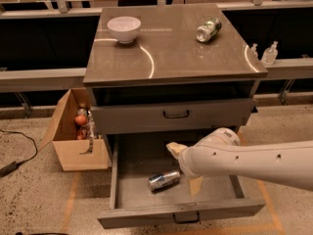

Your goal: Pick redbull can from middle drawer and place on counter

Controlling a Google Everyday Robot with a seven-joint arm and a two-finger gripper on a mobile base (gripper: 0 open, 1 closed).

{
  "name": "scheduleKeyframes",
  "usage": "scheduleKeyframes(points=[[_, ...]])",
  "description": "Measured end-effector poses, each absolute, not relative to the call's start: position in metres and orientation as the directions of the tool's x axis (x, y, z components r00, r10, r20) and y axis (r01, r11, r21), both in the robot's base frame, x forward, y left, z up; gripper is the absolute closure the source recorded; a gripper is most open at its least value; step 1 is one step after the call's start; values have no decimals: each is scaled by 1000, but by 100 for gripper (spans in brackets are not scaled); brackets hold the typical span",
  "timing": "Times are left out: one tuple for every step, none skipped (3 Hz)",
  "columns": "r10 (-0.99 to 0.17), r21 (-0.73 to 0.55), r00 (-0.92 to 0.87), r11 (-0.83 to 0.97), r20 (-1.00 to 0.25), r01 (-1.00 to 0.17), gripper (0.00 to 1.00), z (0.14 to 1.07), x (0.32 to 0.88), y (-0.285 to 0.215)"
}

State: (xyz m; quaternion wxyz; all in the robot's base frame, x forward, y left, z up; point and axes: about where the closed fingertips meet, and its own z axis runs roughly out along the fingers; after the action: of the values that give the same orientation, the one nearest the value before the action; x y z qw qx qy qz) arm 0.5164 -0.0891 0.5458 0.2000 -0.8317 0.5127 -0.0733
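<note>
A: Beneath the counter (186, 58), why does the middle drawer (137, 195) stand pulled out?
B: To expose its floor from above; the gripper (182, 169) hangs low over that floor, fingers spread apart, holding nothing.
A: And the redbull can (164, 180)?
B: Lying on its side on the drawer floor, just beside the gripper; the spread probably prepares a straddling grasp.

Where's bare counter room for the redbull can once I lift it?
The counter is bare across its middle and front edge, between the white bowl back left and the silver can with green markings back right; those back corners are crowded. The gripper is in the middle drawer, open, beside the redbull can.
</note>
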Motion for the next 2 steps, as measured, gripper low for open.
scheduleKeyframes(points=[[-856,-434,506,-417,-109,-798,0,517,544,-89],[-831,-457,529,-408,-172,-790,0,487,566,-83]])
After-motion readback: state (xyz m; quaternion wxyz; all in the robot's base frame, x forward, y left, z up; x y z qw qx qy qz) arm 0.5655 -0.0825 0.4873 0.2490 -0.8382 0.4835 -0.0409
